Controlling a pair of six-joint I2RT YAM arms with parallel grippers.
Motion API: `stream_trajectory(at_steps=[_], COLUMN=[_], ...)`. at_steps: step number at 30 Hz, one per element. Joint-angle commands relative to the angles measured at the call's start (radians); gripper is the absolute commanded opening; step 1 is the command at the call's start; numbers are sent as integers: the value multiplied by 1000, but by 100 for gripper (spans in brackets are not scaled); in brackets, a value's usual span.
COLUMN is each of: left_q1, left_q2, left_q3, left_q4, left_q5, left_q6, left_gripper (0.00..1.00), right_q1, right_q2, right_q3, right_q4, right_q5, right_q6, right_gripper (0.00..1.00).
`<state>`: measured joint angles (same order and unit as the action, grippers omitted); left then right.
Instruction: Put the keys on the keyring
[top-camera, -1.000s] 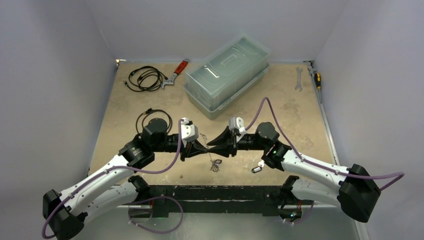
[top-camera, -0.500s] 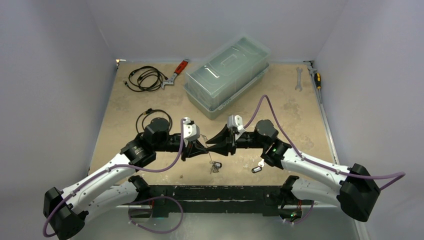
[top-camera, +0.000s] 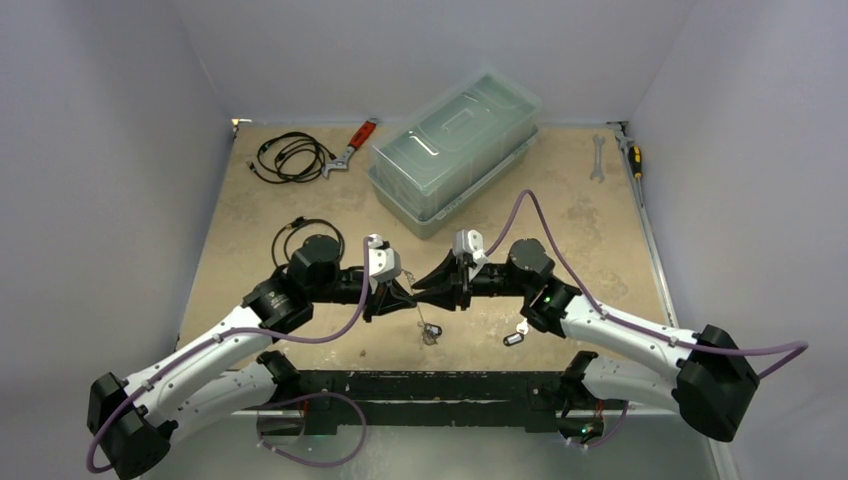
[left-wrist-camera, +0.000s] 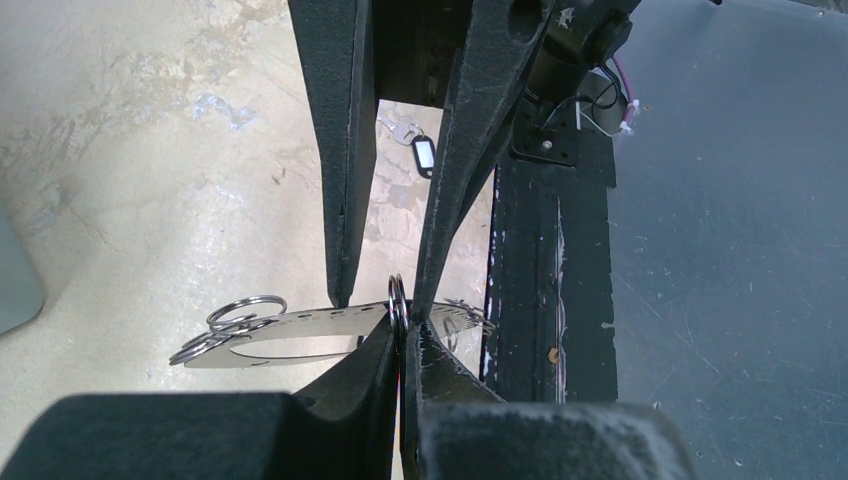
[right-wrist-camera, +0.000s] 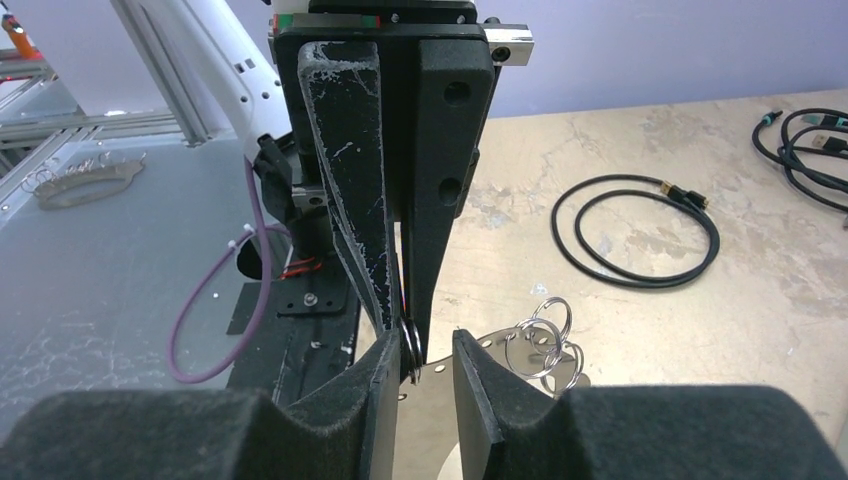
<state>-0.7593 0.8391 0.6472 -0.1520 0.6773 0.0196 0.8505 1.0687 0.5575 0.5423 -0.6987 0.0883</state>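
Note:
The keyring (left-wrist-camera: 300, 335) is a flat pale oval plate with holes, held in the air above the table's near edge. Several small split rings (left-wrist-camera: 238, 315) hang on its end (right-wrist-camera: 540, 335). My left gripper (left-wrist-camera: 405, 325) is shut on the keyring where a small split ring (left-wrist-camera: 398, 298) stands up between its tips. My right gripper (right-wrist-camera: 428, 350) faces it tip to tip (top-camera: 418, 290). It is open, and its fingers (left-wrist-camera: 340, 200) straddle that ring (right-wrist-camera: 410, 345) and the left tips. One key with a black tag (left-wrist-camera: 422, 155) lies on the table by the right arm (top-camera: 515, 338). Small metal pieces (top-camera: 430, 332) dangle under the grippers.
A clear lidded plastic bin (top-camera: 455, 150) stands at the back centre. A black cable loop (right-wrist-camera: 635, 235) lies behind the left wrist (top-camera: 300, 235), with a cable bundle (top-camera: 290, 157) and a red-handled tool (top-camera: 355, 142) at back left. A wrench (top-camera: 598, 157) and screwdriver (top-camera: 633, 155) lie back right.
My right gripper has edged a little left, closer onto the left gripper's tips. The left gripper has stayed shut and nearly still.

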Motion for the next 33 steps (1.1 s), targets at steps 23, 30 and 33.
stream_trajectory(at_steps=[23,30,33], left_q1=[1,9,23], left_q2=[-10,-72,-107], left_q3=[59,57,48], left_q4=[51,66,90], left_q5=[23,-3,7], left_q6=[-12,-12,-40], left_gripper=[0,34,40], right_q1=[4,4,4], right_q2=[9,-26,-26], right_q3=[1,-126,-192], right_q4=[79,388,576], right_q5=[-31,25,73], right_q6=[-12,141,224], right_gripper=[0,0,0])
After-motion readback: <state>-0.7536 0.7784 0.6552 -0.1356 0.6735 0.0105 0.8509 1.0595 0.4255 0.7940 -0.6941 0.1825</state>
